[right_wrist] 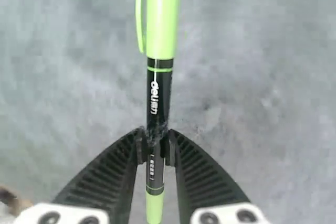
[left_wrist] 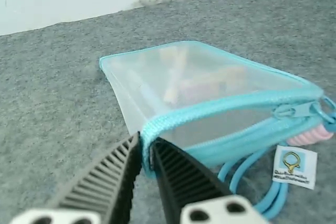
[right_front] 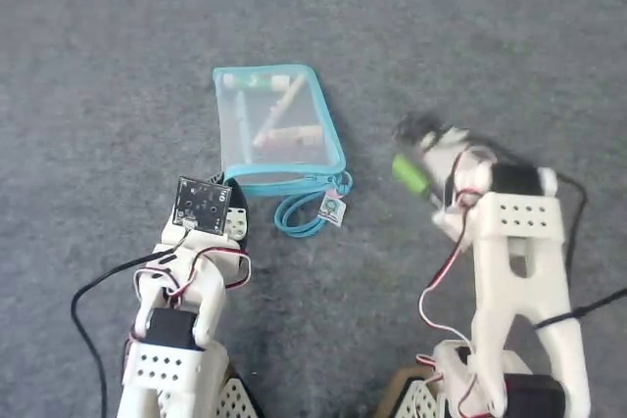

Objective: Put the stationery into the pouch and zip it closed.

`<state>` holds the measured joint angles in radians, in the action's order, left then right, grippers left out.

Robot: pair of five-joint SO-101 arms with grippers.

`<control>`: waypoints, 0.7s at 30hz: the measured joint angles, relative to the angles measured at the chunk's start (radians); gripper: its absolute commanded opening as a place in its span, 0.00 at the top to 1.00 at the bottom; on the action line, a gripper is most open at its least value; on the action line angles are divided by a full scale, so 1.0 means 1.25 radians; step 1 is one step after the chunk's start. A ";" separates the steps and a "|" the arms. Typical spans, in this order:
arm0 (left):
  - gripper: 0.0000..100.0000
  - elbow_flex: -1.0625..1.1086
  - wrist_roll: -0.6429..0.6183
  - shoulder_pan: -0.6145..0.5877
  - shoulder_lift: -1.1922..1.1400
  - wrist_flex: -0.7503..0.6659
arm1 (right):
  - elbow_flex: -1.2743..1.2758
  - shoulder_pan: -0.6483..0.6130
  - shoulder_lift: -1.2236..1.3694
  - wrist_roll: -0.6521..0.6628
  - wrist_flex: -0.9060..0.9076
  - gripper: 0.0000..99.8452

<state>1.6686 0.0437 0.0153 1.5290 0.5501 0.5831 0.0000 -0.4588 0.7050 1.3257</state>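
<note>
A clear pouch (right_front: 277, 129) with teal trim rests on the grey carpet, its near edge held up, with several pens and sticks inside. My left gripper (left_wrist: 146, 150) is shut on the teal zipper edge at the pouch's (left_wrist: 199, 85) near left corner; in the high view the left gripper (right_front: 235, 201) sits at that corner. The zipper pull (left_wrist: 296, 110) is at the far end of that edge, and the two teal bands look parted. My right gripper (right_wrist: 156, 142) is shut on a green and black pen (right_wrist: 157, 51). It holds the pen (right_front: 411, 173) above the carpet, right of the pouch and apart from it.
A teal wrist strap (right_front: 299, 214) and a small white tag (right_front: 332, 209) trail from the pouch's near right corner. Grey carpet (right_front: 509, 66) covers the table, with a pale wall along its far edge.
</note>
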 measured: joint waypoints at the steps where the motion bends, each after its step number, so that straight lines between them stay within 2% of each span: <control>1: 0.99 0.000 0.000 0.000 0.000 0.000 | -0.026 -0.010 0.001 -0.083 0.015 0.98; 4: 0.99 0.000 0.000 0.000 0.000 0.000 | -0.060 -0.061 0.044 -0.282 0.026 0.98; 9: 0.99 0.000 0.000 0.000 0.000 0.000 | -0.068 -0.123 0.200 -0.471 -0.027 0.98; 17: 0.99 0.000 0.005 0.000 0.000 0.000 | -0.069 -0.128 0.396 -0.511 -0.176 0.97; 21: 0.99 0.000 0.005 0.000 0.000 0.000 | -0.069 -0.125 0.404 -0.511 -0.179 0.87</control>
<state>1.6686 0.0499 0.0153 1.5290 0.5501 0.4971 -0.1565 0.0460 0.0667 1.1017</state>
